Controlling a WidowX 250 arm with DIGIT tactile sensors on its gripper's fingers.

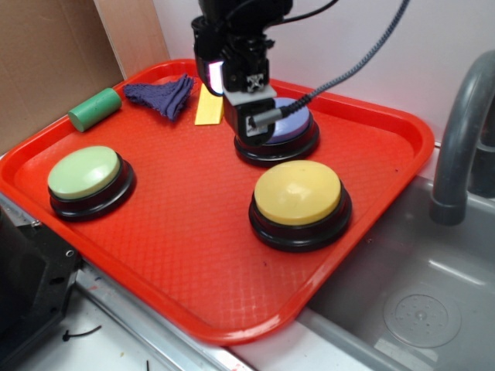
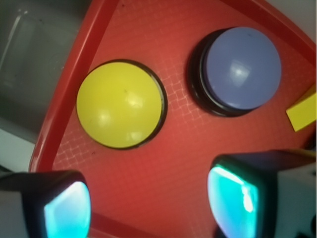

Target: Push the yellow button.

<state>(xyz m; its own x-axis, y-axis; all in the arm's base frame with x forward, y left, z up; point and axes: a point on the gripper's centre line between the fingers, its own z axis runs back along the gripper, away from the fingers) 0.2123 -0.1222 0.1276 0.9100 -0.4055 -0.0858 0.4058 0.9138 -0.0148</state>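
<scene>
yellow button (image 1: pixel 298 193) | domed, black base | upright on tray, untouched

arm (image 1: pixel 232 31): black housing, white bracket | braided grey cable (image 1: pixel 363 58) | gripper (image 2: pixel 148 208): black-framed pads (image 2: pixel 233 196), glowing cyan faces | pink-white light strip
</scene>
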